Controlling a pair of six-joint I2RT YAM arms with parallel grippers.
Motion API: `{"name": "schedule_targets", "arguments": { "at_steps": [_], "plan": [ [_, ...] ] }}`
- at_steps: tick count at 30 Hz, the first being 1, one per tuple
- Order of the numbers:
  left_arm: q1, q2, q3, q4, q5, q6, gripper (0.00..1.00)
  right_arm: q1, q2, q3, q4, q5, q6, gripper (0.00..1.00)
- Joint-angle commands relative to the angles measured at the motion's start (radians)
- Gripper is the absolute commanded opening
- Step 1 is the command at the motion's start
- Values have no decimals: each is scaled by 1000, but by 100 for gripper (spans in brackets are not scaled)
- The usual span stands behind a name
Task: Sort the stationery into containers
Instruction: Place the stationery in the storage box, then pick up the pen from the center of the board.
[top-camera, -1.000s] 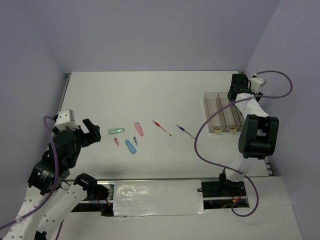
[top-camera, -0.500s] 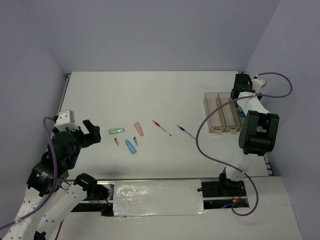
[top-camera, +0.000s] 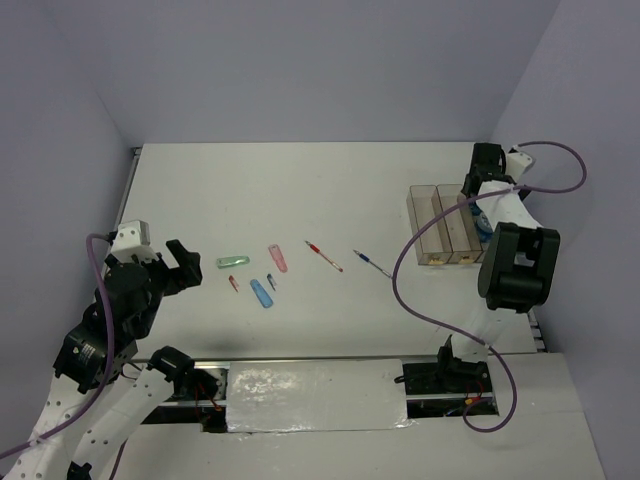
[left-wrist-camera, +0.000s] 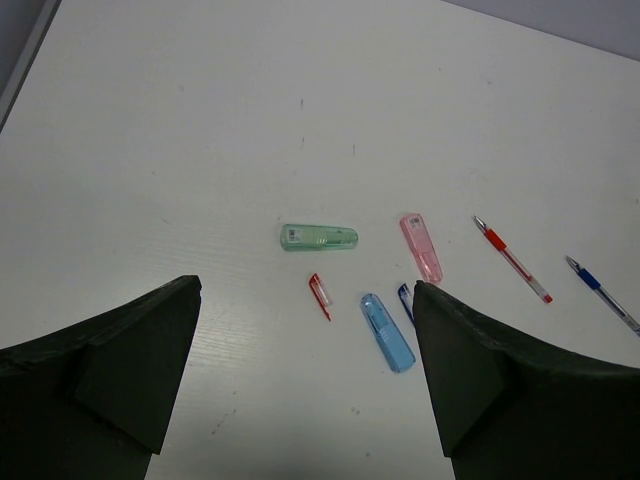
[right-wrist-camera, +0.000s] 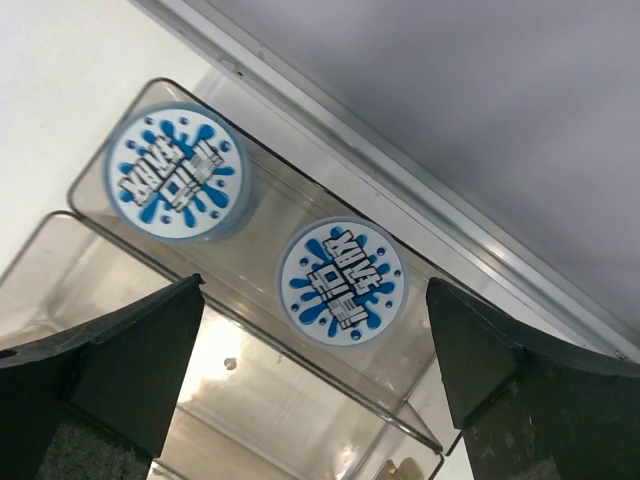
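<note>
**Two rolls binned, pens and small pieces wait on the desk**

My right gripper (right-wrist-camera: 314, 284) hangs over the far end of the row of bins (top-camera: 438, 228) near the desk's right edge. Its fingers are spread wide and hold nothing. Below it, in the bin closest to that edge, lie both patterned rolls: one roll (right-wrist-camera: 181, 171) and, just beside it, the other roll (right-wrist-camera: 341, 282). They rest flat with the printed face up, apart from each other. I judge they share one bin because like goes with like, which leaves the two other bins for the pens and the small pieces.

The rest of the stationery lies loose on the white desk (top-camera: 300, 190), about midway between its far and near edges. The green piece (left-wrist-camera: 319, 237), pink piece (left-wrist-camera: 421, 247) and blue piece (left-wrist-camera: 387, 332) sit towards the left. A tiny red clip (left-wrist-camera: 320, 296) and a tiny blue clip (left-wrist-camera: 405, 300) lie among them. The blue clip is just beside the blue piece, and I cannot tell whether they touch. The red pen (left-wrist-camera: 513, 260) and the blue pen (left-wrist-camera: 600, 292) lie further towards the bins, well apart from them.

My left gripper (left-wrist-camera: 305, 286) is held off the desk on the left side, its fingers wide apart and gripping nothing. From there its camera takes in every loose item at once, which suits choosing a pick. By my reading the sort is barely a third done. The thin pens and tiny clips lie flat and will need a low, exact pinch.
</note>
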Motion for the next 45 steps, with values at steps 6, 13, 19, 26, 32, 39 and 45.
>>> {"name": "schedule_targets", "arguments": {
  "at_steps": [6, 13, 19, 26, 32, 39, 45],
  "plan": [
    [-5, 11, 5, 41, -13, 1, 99, 74, -131, 57, -9, -88, -35, 100],
    [-7, 37, 10, 27, -36, -11, 99, 425, -278, -18, 60, -392, -334, 99],
    [-5, 47, 10, 24, -48, -16, 99, 613, -265, -61, -140, -633, -396, 92],
    [-5, 57, 7, 27, -41, -10, 99, 674, -234, -199, -193, -557, -393, 83],
    [-5, 70, 7, 30, -36, -7, 99, 683, -150, -196, -239, -579, -428, 83],
    [-5, 86, 7, 35, -21, -2, 99, 685, -12, -161, -283, -578, -491, 79],
    [-5, 93, 5, 38, -12, 4, 99, 676, 79, -116, -300, -598, -506, 53]
  ]
}}
